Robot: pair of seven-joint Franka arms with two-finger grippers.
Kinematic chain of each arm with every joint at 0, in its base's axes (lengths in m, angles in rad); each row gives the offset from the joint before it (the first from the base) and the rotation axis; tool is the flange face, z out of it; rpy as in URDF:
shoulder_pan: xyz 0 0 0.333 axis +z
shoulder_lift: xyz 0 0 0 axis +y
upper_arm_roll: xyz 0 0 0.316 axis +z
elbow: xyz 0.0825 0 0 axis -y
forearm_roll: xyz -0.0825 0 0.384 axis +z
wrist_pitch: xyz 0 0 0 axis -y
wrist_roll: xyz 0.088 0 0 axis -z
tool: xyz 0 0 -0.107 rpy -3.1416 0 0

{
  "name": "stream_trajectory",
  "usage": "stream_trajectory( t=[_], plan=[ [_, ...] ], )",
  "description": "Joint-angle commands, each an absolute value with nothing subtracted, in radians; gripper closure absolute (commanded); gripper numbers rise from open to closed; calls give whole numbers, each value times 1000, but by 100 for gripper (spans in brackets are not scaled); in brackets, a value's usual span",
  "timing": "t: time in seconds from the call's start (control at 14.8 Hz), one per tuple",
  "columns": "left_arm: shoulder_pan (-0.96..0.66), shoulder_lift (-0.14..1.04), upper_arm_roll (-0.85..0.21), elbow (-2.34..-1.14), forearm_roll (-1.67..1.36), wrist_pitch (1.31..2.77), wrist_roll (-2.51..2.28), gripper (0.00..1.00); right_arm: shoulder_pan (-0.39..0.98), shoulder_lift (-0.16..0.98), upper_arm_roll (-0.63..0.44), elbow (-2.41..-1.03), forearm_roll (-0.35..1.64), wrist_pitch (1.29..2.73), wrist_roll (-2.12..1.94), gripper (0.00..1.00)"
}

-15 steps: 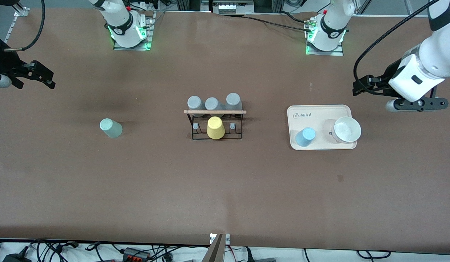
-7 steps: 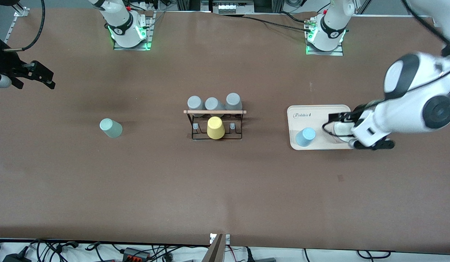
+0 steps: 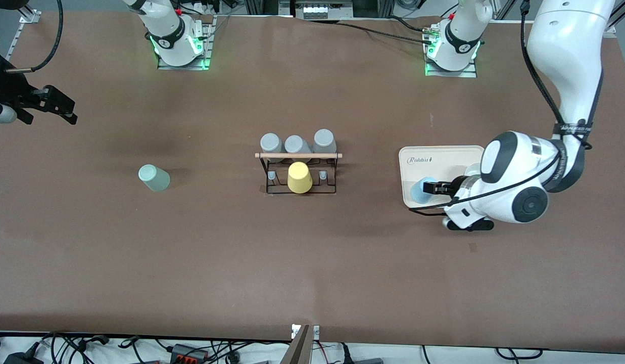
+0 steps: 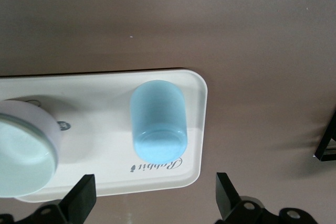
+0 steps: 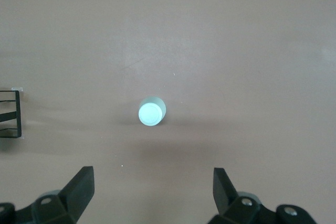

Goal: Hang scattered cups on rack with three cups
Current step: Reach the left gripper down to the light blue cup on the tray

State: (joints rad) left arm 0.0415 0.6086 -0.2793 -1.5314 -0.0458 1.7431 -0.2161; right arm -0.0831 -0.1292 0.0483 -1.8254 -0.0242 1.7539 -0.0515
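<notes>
table (image 3: 312, 263): brown, matte (evenly lit) | cables (image 3: 191, 350): along near edge

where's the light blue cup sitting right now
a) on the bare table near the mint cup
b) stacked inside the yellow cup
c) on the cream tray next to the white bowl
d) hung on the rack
c: the light blue cup stands upside down on the cream tray beside the white bowl, with the open left gripper coming in at it; the right gripper waits at its end of the table.
</notes>
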Motion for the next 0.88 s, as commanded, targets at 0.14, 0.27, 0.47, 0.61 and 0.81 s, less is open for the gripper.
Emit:
stream_trajectory(
  t=[0.14, 0.27, 0.47, 0.61, 0.81],
  plan=[
    [25, 597, -278, -1621, 7, 1838, -215, 0, -98, -126, 58, -1809, -8, 1741, -55, 0],
    [20, 606, -279, -1621, 57, 1841, -213, 0, -98, -124, 58, -1807, -8, 1746, -55, 0],
    [18, 618, -281, -1623, 57, 1856, -215, 0, -98, -123, 58, -1807, -5, 1744, -55, 0],
    [12, 632, -281, -1623, 57, 1862, -215, 0, -98, -103, 58, -1807, -5, 1747, -55, 0],
    [-2, 638, -281, -1623, 55, 1873, -222, 0, -98, -97, 58, -1805, -5, 1750, -55, 0]
  ],
)
